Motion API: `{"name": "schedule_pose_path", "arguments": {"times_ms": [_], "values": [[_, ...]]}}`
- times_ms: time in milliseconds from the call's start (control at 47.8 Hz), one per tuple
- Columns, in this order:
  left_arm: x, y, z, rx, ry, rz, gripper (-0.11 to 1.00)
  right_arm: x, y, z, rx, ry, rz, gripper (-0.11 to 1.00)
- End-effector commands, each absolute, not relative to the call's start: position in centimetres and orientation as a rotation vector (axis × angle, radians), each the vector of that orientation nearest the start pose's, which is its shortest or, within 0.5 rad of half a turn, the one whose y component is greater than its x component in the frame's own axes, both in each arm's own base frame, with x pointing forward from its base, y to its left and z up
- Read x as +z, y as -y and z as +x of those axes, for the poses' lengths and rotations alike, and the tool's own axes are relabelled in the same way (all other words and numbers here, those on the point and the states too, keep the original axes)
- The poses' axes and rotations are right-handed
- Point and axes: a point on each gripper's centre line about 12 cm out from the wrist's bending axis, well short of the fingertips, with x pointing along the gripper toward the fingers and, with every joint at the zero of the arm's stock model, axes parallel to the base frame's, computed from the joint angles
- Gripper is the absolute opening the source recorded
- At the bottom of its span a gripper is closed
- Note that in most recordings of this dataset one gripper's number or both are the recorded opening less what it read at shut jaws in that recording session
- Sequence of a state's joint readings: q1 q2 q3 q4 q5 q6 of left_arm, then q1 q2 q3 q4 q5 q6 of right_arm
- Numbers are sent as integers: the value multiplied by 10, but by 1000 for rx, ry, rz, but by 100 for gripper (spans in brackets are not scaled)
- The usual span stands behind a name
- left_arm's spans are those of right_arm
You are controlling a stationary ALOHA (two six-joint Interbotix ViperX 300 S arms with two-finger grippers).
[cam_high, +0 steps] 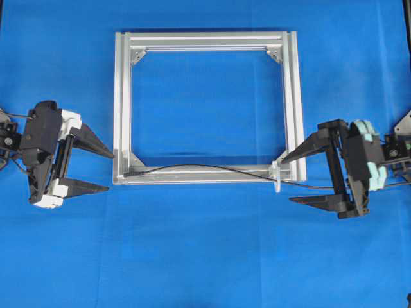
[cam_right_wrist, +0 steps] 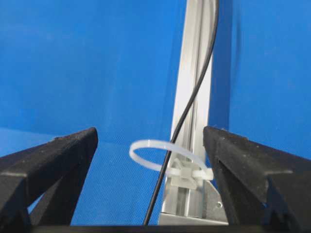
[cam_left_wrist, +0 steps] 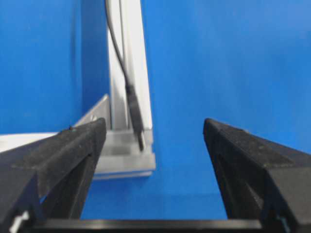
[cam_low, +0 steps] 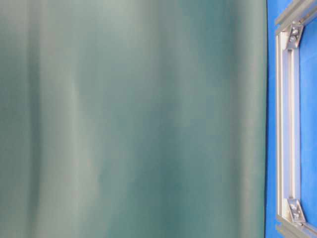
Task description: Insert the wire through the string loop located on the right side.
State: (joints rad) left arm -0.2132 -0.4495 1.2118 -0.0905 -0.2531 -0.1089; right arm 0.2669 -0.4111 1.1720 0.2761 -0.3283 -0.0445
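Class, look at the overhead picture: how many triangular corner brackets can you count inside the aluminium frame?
4: top-left bracket, top-right bracket, bottom-left bracket, and bottom-right bracket, which the right claw's finger partly hides.

A blue tabletop (cam_high: 205,256) carries a silver rectangular frame (cam_high: 122,102) lying flat (corner brackets inside), and the wire (cam_high: 192,168) rests along the frame's near rail.
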Motion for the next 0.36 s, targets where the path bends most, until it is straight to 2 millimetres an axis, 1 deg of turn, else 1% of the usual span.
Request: {"name": "schedule_pose_path", "arguments": {"times_ms": [0,147,335], "values": [[174,49,244,-138,-491,-129,76,183,-58,255,133,-430,142,96],[179,48,242,-144,-488,-113,76,186,-58,252,138,-427,139,96],[178,46,241,-138,-492,-112,76,185,-57,252,135,-433,138,96]]}}
